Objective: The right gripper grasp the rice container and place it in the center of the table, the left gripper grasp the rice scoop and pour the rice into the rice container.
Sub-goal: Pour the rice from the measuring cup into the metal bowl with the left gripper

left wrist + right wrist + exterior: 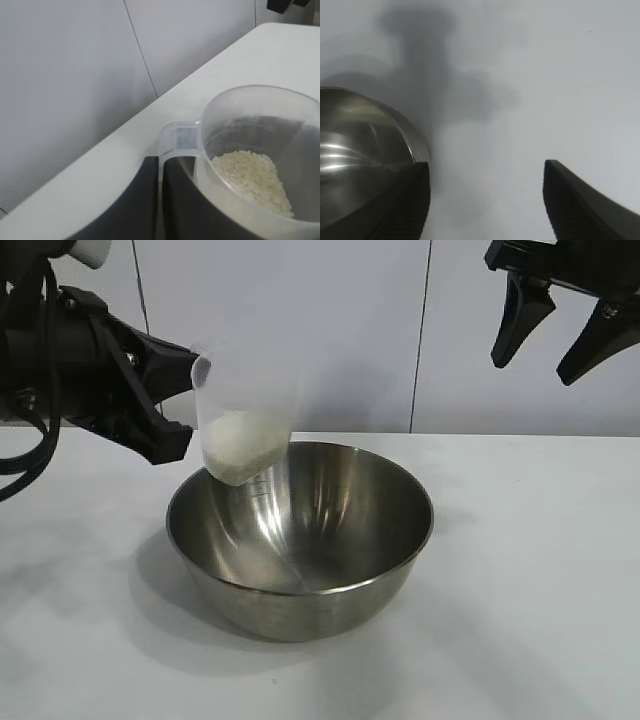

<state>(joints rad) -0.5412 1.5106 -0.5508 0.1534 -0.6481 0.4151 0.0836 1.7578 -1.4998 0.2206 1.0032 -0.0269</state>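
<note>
The rice container [300,540], a large shiny steel bowl, stands on the white table [520,570] near its middle. It looks empty inside. My left gripper [185,405] is shut on the handle [175,142] of the rice scoop [245,420], a clear plastic cup held tilted above the bowl's far left rim. The rice [240,445] lies heaped in the cup's lower side, and it also shows in the left wrist view [252,177]. My right gripper [560,345] hangs open and empty high at the upper right. Its view shows the bowl's rim [415,142] beside one finger.
A plain grey wall panel [300,320] stands behind the table. Bare white tabletop lies around the bowl on every side.
</note>
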